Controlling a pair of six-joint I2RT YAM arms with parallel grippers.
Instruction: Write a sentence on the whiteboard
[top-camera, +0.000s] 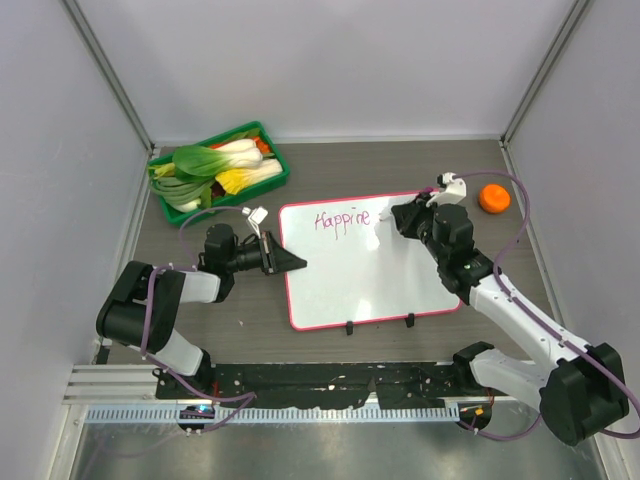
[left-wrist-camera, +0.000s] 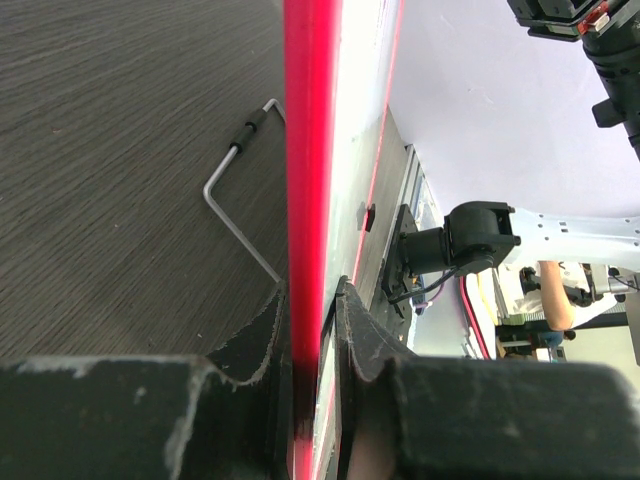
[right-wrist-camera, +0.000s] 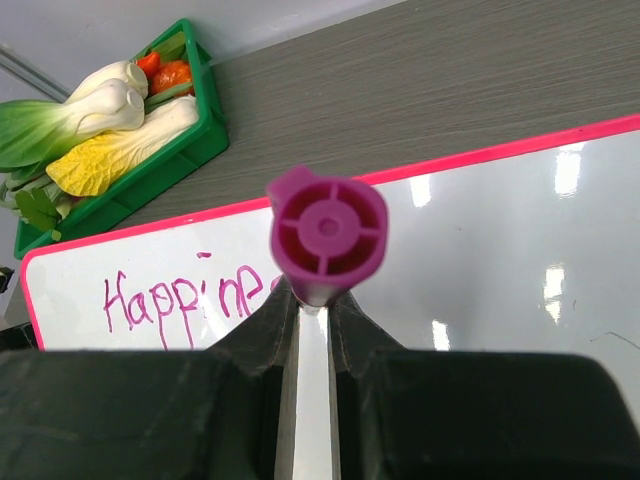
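Note:
The whiteboard (top-camera: 365, 270) stands at a slant mid-table, white with a pink-red frame and two black feet at its near edge. Purple letters "Happine" (top-camera: 341, 219) run along its top left; they also show in the right wrist view (right-wrist-camera: 180, 298). My left gripper (top-camera: 290, 262) is shut on the board's left frame edge (left-wrist-camera: 308, 180), one jaw on each side. My right gripper (top-camera: 395, 218) is shut on a purple marker (right-wrist-camera: 327, 233), seen end-on, standing on the board (right-wrist-camera: 480, 260) just right of the last letter. The marker's tip is hidden.
A green tray (top-camera: 275, 178) of bok choy and other vegetables sits at the back left, also in the right wrist view (right-wrist-camera: 195, 150). An orange cap-like object (top-camera: 494, 198) lies right of the board. A bent metal rod (left-wrist-camera: 240, 190) props the board up from behind.

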